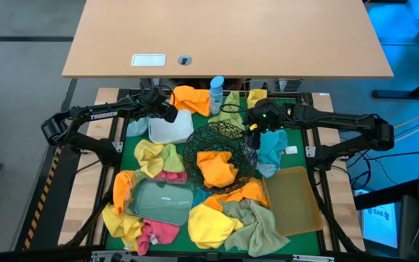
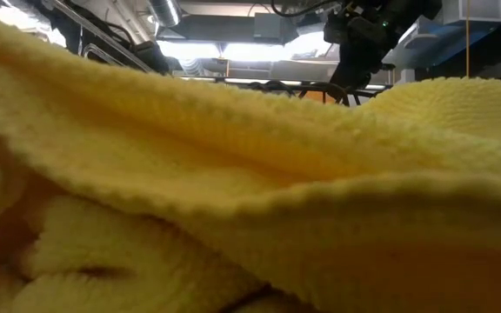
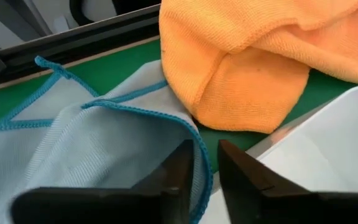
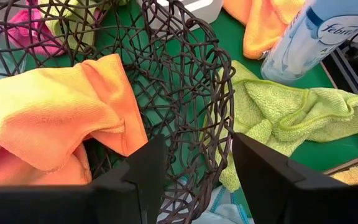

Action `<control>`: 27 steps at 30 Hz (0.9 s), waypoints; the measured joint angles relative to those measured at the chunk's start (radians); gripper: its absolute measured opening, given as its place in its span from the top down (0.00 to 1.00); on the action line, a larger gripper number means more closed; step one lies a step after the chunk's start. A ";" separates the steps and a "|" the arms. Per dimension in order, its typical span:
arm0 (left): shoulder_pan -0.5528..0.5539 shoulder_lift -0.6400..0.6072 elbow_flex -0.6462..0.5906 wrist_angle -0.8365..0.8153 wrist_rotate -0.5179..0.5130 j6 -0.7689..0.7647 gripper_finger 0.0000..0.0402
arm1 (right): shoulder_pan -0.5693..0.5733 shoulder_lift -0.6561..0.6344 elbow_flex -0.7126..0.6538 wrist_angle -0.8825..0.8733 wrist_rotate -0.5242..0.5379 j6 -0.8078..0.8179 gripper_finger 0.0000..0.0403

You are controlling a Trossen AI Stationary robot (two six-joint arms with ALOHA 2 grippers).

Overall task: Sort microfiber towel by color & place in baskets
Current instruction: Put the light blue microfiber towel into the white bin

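Sorting looks early, most towels not yet binned. Only clear result: one orange microfiber towel [image 1: 217, 167] lying inside the round black wire-mesh bowl [image 1: 233, 134]. White rectangular tub [image 1: 167, 131], tan rectangular bin [image 1: 297, 207] and clear plastic tray [image 1: 162, 200] look w/o sorted towels, as far as the high view shows. Loose yellow, pink, green, teal cloths lie all round them; square wire basket I can't pick out.

Left gripper [image 3: 205, 163]: jaws narrow, closing on the folded edge of a pale grey towel w/ teal stitched hem [image 3: 98, 140]; the hem runs btwn the fingers, but can't tell if grip is firm. Just ahead of it, another orange towel [image 3: 253, 62]; tub wall touching beside one finger.

Right gripper [image 4: 194, 165]: jaws wide, holding nothing, straddling the mesh bowl's rim. Lime-green towel [image 4: 291, 112] just beyond it outside the bowl, blue-capped spray bottle [image 4: 319, 34] farther on.

Left to do: nearly everything, judging by the loose pile.
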 joint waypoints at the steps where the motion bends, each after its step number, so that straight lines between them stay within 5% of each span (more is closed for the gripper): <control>1: 0.000 0.000 0.000 0.004 0.000 0.012 0.92 | 0.000 0.000 0.000 0.000 0.000 0.000 0.55; 13: 0.001 -0.088 0.074 0.043 0.012 0.103 1.00 | 0.000 0.000 0.000 0.000 0.000 0.000 0.55; 27: -0.071 -0.245 0.407 -0.019 0.035 0.166 1.00 | 0.000 0.000 0.000 0.000 0.000 -0.001 0.55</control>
